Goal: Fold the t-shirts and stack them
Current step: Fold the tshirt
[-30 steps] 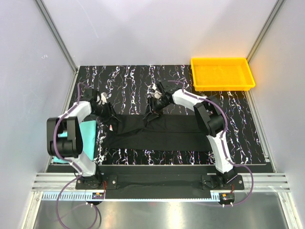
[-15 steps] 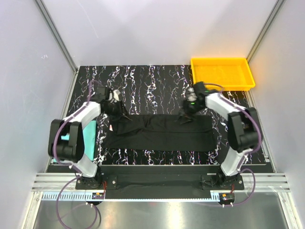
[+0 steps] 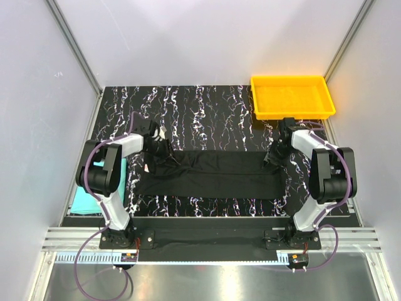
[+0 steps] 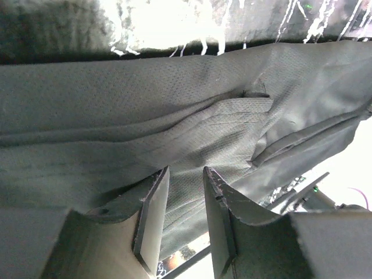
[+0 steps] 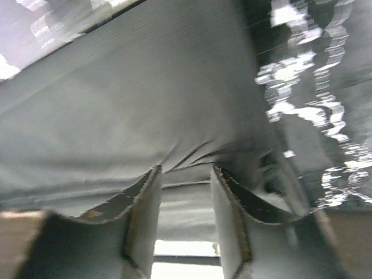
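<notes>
The black t-shirt point(image 3: 210, 175) lies as a long flat folded band across the middle of the marbled table. A small white label shows at its left end. My left gripper point(image 3: 166, 152) rests on the band's far left corner, and in the left wrist view point(image 4: 185, 170) its jaws stand a narrow gap apart with creased black cloth point(image 4: 174, 104) under the tips. My right gripper point(image 3: 273, 157) rests on the far right corner. In the right wrist view point(image 5: 186, 168) its jaws are also slightly apart, and the cloth point(image 5: 145, 104) wrinkles at the tips. The teal t-shirt point(image 3: 80, 199) lies at the left edge, partly behind the left arm.
A yellow plastic tray point(image 3: 292, 113) stands at the table's back right corner, just beyond the right arm. Grey walls with aluminium rails close in the left, right and back sides. Bare marbled table point(image 3: 200, 110) shows behind the black band.
My right gripper has slid right along the black shirt's far edge, from its middle to its right corner. My left gripper shifted slightly right onto the left corner. The raised cloth now lies flat.
</notes>
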Robot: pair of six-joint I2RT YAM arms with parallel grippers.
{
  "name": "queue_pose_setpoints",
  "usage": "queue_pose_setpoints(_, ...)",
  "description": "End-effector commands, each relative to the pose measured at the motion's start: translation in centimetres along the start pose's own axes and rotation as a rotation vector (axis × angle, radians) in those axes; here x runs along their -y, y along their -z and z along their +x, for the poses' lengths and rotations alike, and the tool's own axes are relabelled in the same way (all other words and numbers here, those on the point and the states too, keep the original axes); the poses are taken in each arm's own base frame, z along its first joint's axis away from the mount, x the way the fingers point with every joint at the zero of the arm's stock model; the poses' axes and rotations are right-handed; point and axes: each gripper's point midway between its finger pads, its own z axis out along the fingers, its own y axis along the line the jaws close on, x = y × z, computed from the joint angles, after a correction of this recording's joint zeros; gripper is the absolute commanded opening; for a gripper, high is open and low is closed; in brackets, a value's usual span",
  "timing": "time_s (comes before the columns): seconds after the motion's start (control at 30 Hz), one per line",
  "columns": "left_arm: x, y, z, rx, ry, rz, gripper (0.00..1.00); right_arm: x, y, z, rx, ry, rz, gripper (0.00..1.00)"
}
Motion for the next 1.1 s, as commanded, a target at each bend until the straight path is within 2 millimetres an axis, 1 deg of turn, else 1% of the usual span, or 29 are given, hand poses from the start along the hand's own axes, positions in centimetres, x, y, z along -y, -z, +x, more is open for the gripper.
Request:
queue_pose_setpoints(0.0, -0.5, -1.0, -0.1, -0.004, -0.007, 0.006, 0.37, 2.9, -1.5, -0.9, 0.035, -0.073, 0.12, 0.49)
queue_pose_setpoints(0.07, -0.6, -1.6, -0.2, -0.018, -0.003, 0.006, 0.37, 3.3, -2.5, -1.4, 0.043, -0.105, 0.126, 0.5)
queue_pose_setpoints(0.1, -0.6, -1.7, -0.3, -0.018, -0.003, 0.006, 0.37, 4.0, -2.7, -2.0, 0.049, -0.138, 0.131, 0.5)
queue_pose_setpoints(0.2, -0.2, -2.3, -0.8, -0.026, -0.001, 0.017, 0.37, 5.2, -3.5, -3.2, 0.055, -0.19, 0.153, 0.5)
queue_pose_setpoints(0.23, 0.4, -2.4, -1.2, -0.021, -0.012, 0.026, 0.37, 5.4, -3.5, -3.5, 0.056, -0.202, 0.154, 0.5)
queue_pose_setpoints(0.3, 0.8, -2.7, -1.4, -0.031, -0.011, 0.036, 0.37, 6.9, -3.4, -4.8, 0.082, -0.237, 0.188, 0.5)
queue_pose_setpoints(0.33, 1.4, -2.7, -1.8, -0.024, -0.019, 0.045, 0.37, 7.1, -3.2, -5.2, 0.093, -0.243, 0.188, 0.5)
queue_pose_setpoints(0.4, 2.3, -2.8, -1.8, -0.028, -0.028, 0.06, 0.38, 7.9, -2.8, -5.9, 0.099, -0.244, 0.194, 0.5)
queue_pose_setpoints(0.47, 3.2, -2.6, -1.9, -0.017, -0.046, 0.07, 0.4, 8.8, -2.1, -6.6, 0.116, -0.233, 0.231, 0.51)
queue_pose_setpoints(0.5, 3.4, -2.3, -2.0, -0.011, -0.05, 0.071, 0.42, 8.8, -1.9, -6.8, 0.12, -0.225, 0.231, 0.51)
queue_pose_setpoints(0.53, 3.8, -1.7, -2.1, 0.006, -0.062, 0.076, 0.43, 8.7, -1.7, -6.9, 0.123, -0.214, 0.226, 0.51)
queue_pose_setpoints(0.6, 3.9, -1.1, -2.3, 0.027, -0.084, 0.062, 0.44, 7.9, -1.1, -7.1, 0.128, -0.205, 0.188, 0.52)
queue_pose_setpoints(0.63, 4.2, -0.3, -2.4, 0.038, -0.096, 0.055, 0.46, 7.7, -0.9, -7.0, 0.126, -0.201, 0.174, 0.53)
queue_pose_setpoints(0.7, 4.2, 0.5, -2.8, 0.06, -0.132, 0.026, 0.47, 7.2, -0.1, -7.0, 0.137, -0.196, 0.147, 0.54)
queue_pose_setpoints(0.83, 5.6, 2.8, -3.8, 0.109, -0.181, 0.021, 0.49, 6.8, 1.9, -7.0, 0.178, -0.178, 0.129, 0.57)
queue_pose_setpoints(0.87, 6.0, 3.4, -3.7, 0.117, -0.188, 0.023, 0.5, 6.5, 2.7, -7.0, 0.19, -0.173, 0.113, 0.58)
queue_pose_setpoints(0.93, 6.3, 4.2, -3.8, 0.136, -0.2, 0.019, 0.52, 6.4, 3.5, -7.1, 0.204, -0.164, 0.109, 0.59)
queue_pose_setpoints(0.97, 6.3, 4.5, -3.8, 0.144, -0.202, 0.01, 0.53, 6.3, 4.1, -7.1, 0.215, -0.159, 0.104, 0.62)
queue_pose_setpoints(1.0, 6.7, 5.3, -3.9, 0.164, -0.215, 0.015, 0.53, 6.2, 4.4, -7.1, 0.221, -0.155, 0.102, 0.63)
queue_pose_setpoints(1.07, 6.8, 5.6, -3.6, 0.167, -0.218, 0.017, 0.54, 6.1, 5.0, -7.2, 0.228, -0.143, 0.098, 0.65)
